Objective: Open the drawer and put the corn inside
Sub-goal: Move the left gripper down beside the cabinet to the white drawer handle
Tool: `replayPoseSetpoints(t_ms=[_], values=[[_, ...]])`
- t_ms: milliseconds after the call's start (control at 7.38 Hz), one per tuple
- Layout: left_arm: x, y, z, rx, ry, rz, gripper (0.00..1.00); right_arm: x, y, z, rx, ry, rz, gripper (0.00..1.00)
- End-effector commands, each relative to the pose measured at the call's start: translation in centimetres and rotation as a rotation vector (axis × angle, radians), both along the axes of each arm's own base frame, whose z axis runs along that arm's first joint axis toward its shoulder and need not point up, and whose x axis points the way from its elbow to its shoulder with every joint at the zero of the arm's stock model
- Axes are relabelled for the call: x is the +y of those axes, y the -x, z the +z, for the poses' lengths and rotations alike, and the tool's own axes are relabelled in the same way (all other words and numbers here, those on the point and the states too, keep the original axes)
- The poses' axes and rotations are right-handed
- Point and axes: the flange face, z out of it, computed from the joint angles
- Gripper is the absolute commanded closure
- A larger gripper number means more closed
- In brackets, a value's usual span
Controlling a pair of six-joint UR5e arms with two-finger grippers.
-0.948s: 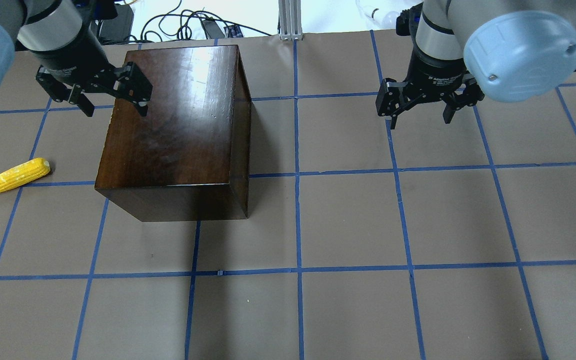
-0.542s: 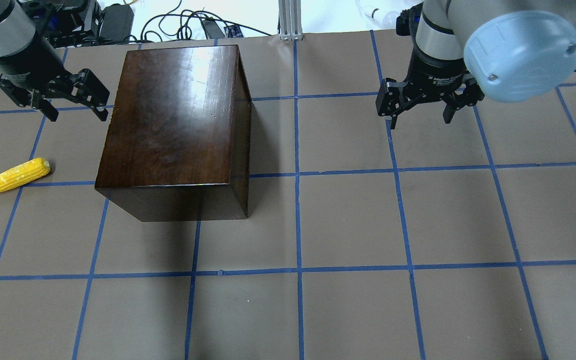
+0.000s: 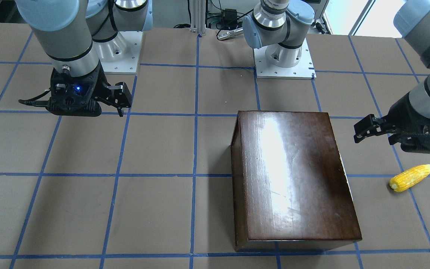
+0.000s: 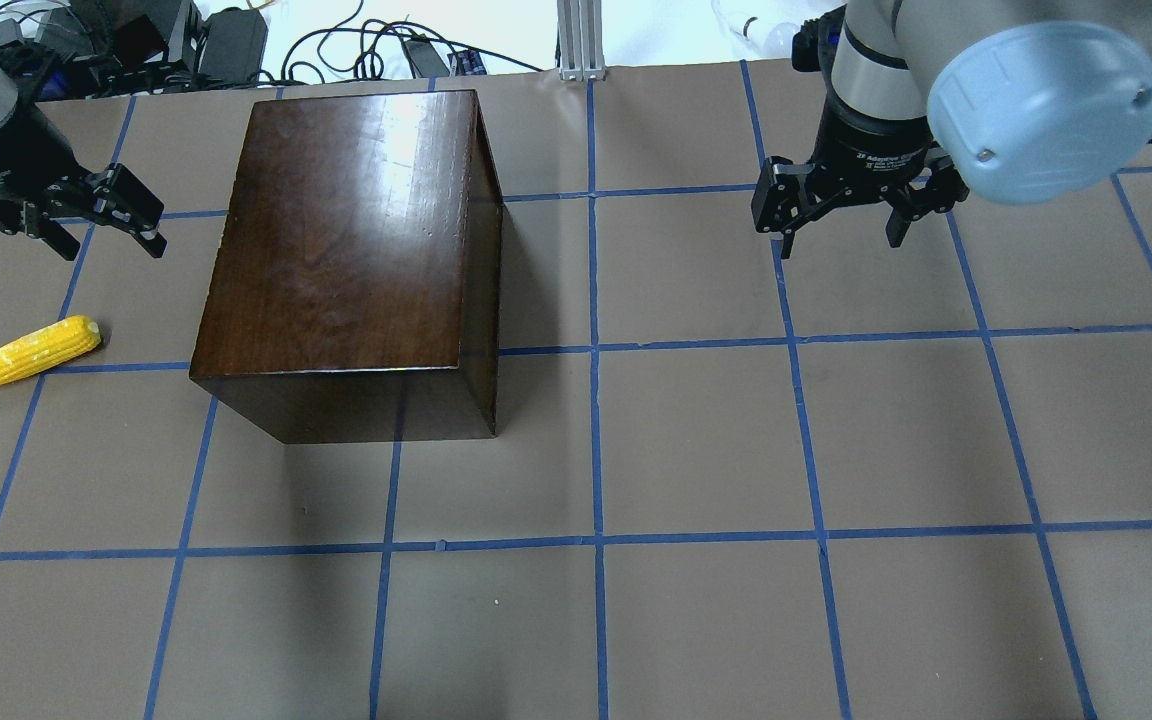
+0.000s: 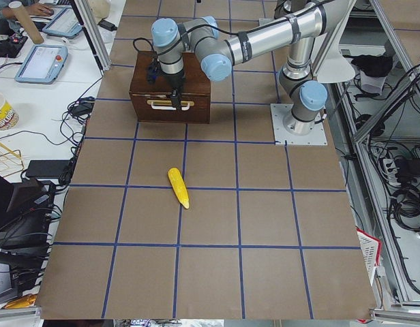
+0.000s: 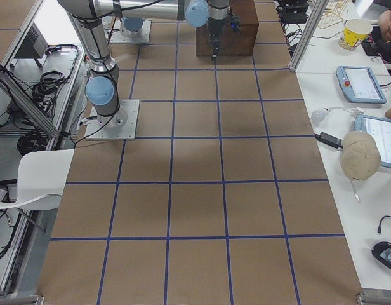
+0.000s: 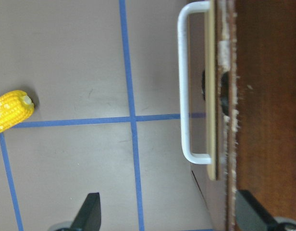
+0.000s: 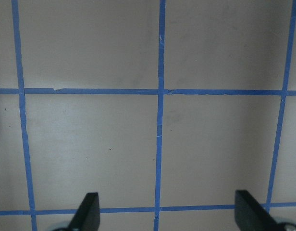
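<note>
The drawer (image 5: 155,113) is closed, its dark front flush in the side of the glossy dark-brown box (image 4: 336,230) that faces the robot's left. A white bow handle (image 7: 184,82) on a pale backing strip runs along that front. In the left wrist view the wood edge behind the strip is chipped and pale.

The corn (image 4: 28,353) lies on the table (image 4: 696,440) on the drawer side of the box, well apart from it. Its blunt end is turned toward the box and its pointed tip away. It rests close to a crossing of the blue tape lines (image 4: 596,350) that grid the brown table cover.

The left end effector (image 4: 113,250) hangs over the table just off the drawer side of the box, between the box and the corn, touching neither. Its jaws are spread wide and hold nothing. In its wrist view the handle lies within the span of the fingers.

The right end effector (image 4: 841,245) hangs over bare table on the opposite side of the box, well away from it, jaws also wide apart and empty.

White print on the black collar above the right end effector begins "2F Adaptive"; the rest is too small to read. Neither the box nor the corn shows a label.
</note>
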Motion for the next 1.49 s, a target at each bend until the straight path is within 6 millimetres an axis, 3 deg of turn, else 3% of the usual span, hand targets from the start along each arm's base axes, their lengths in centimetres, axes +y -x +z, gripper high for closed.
replayPoseSetpoints(t_ms=[0,677,1355], values=[[-1.0,-2.1,-3.0,0.083,-0.010,0.023,0.00,0.0,0.0,0.0,0.000,0.000,0.000,0.00],[-3.0,-2.3,-6.7,0.208,0.011,0.049,0.00,0.0,0.0,0.0,0.000,0.000,0.000,0.00],[-3.9,-2.5,-8.3,0.245,0.021,0.038,0.00,0.0,0.0,0.0,0.000,0.000,0.000,0.00]])
